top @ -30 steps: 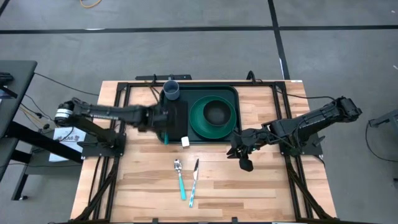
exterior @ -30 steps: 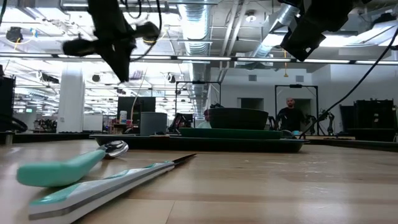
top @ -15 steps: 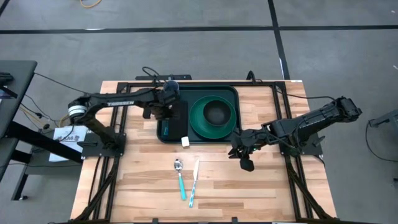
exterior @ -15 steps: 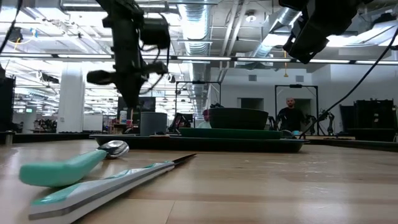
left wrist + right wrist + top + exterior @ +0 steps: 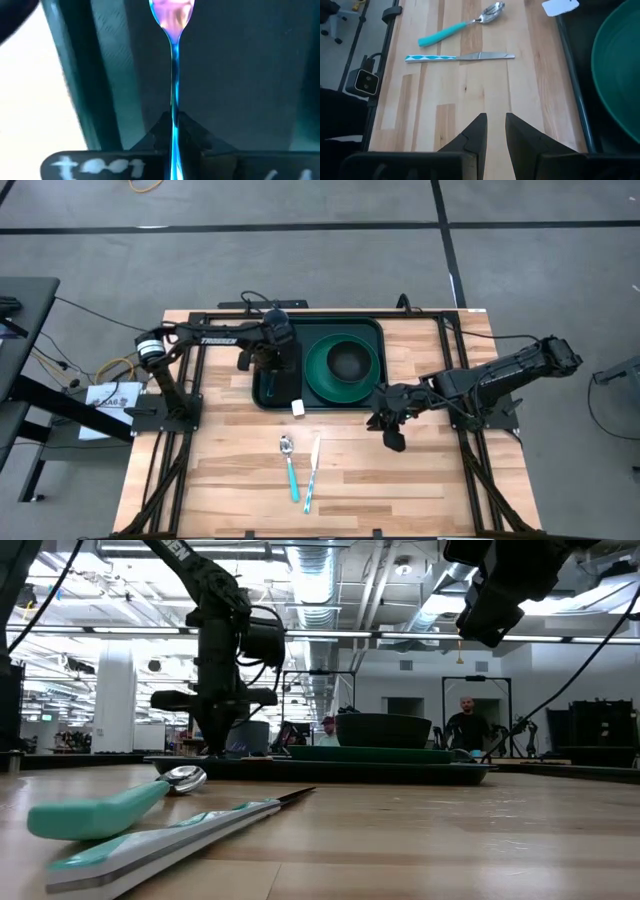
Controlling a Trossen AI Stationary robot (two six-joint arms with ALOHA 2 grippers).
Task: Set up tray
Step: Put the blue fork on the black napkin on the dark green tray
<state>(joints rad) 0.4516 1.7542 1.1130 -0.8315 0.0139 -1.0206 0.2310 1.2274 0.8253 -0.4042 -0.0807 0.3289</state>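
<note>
High view: large dark green rectangular plastic tray (image 5: 372, 330) sits upper centre of the wooden surface (image 5: 230, 480), long axis left-right; left gripper (image 5: 266, 362) is over the tray's left part, far nearer than the right gripper (image 5: 392, 432), which is just off the lower-right corner. Left wrist view adds what the high view can't: jaws clenched on a thin metal utensil w/ teal handle (image 5: 173, 90), pointing down its long axis over the tray floor. Right wrist view: jaws slightly parted, grasping nothing, over bare wood w/ teal-handled spoon (image 5: 460, 24) & knife (image 5: 460, 57) beyond.

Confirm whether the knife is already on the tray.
No: the knife lies on the bare wooden table beside the spoon, in front of the tray.
</note>
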